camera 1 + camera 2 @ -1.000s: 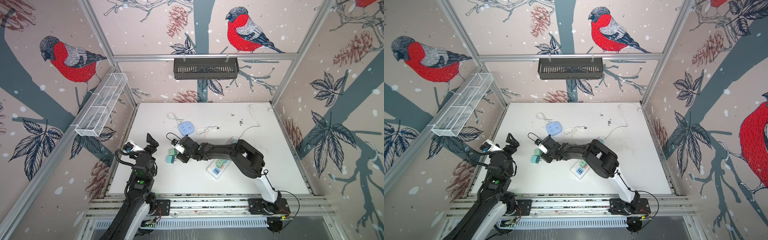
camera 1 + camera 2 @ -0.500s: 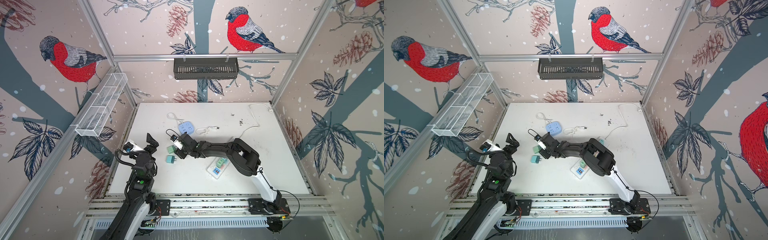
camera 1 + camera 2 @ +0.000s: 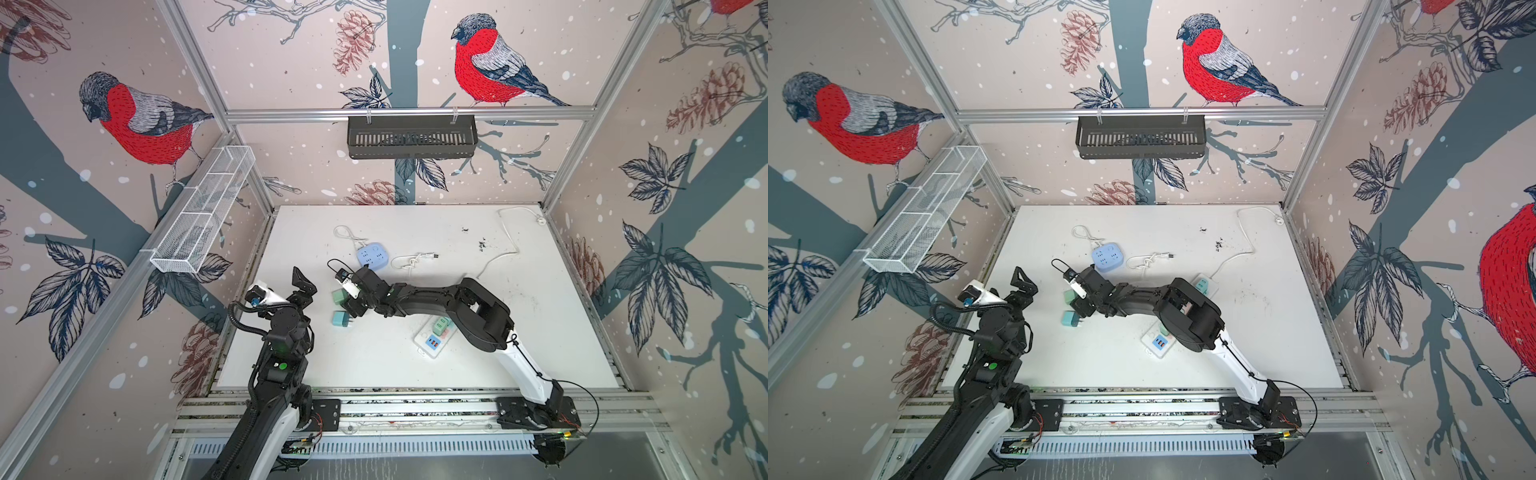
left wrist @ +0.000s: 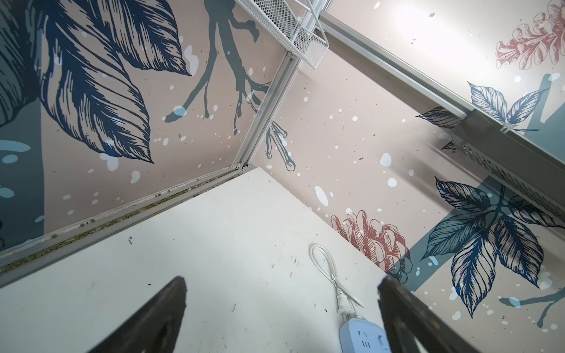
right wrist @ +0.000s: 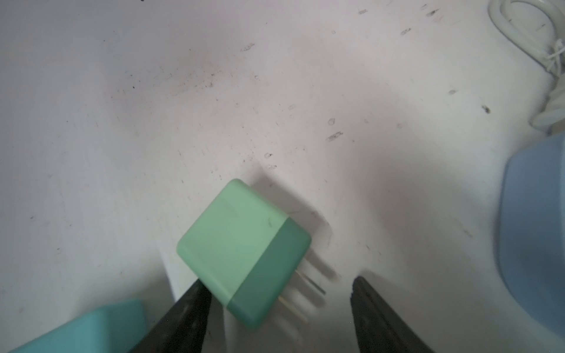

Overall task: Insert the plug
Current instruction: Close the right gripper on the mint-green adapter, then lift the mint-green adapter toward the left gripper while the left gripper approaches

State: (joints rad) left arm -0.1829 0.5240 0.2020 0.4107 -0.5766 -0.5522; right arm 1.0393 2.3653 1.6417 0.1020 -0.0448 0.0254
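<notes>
Right gripper (image 5: 278, 279): my jaws stand apart, released, nothing grasped. Green plug (image 5: 244, 250) lies on its side on the white table (image 5: 122, 122), prongs in the gap between my fingers. One finger (image 5: 189, 311) looks to touch its body; the second stands clear. In a top view the plug (image 3: 340, 296) sits left of the table's middle, just nearer than the blue socket block (image 3: 372, 256), with a teal plug (image 3: 341, 319) just nearer again. White power strip (image 3: 432, 343) lies to the right, partly under my right arm. Left gripper (image 4: 281, 290): jaws wide, empty, raised over the near-left part of the table.
</notes>
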